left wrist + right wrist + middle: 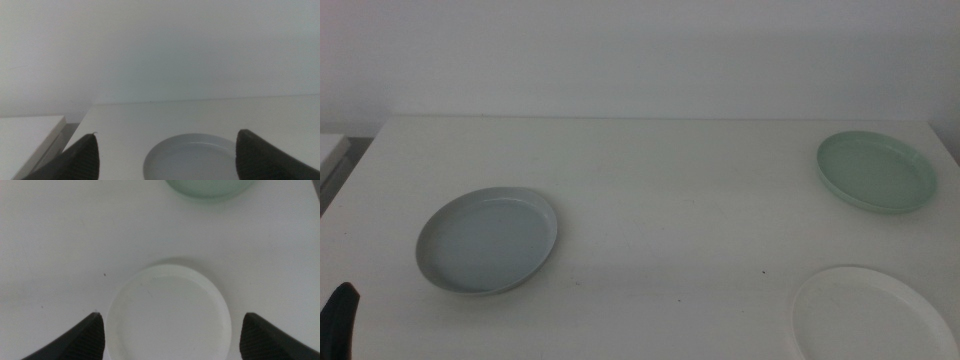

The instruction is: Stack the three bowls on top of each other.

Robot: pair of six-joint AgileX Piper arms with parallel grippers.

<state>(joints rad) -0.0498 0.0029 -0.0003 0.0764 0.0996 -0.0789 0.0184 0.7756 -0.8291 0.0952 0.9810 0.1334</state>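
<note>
While the left gripper (165, 155) showed only as a dark tip at the middle view's bottom left corner, jaws spread wide and empty, the grey-blue bowl (487, 241) lay left of centre on the table (660, 190). Upper right sat the green bowl (876, 171), the white bowl (873, 316) at lower right under the right gripper (172, 335), also wide open, holding nothing.

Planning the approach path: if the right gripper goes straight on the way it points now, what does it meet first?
Probably the shallow round white bowl, which lies between and just ahead of the open right gripper; depth is unclear. The mint green bowl lies beyond it.
</note>
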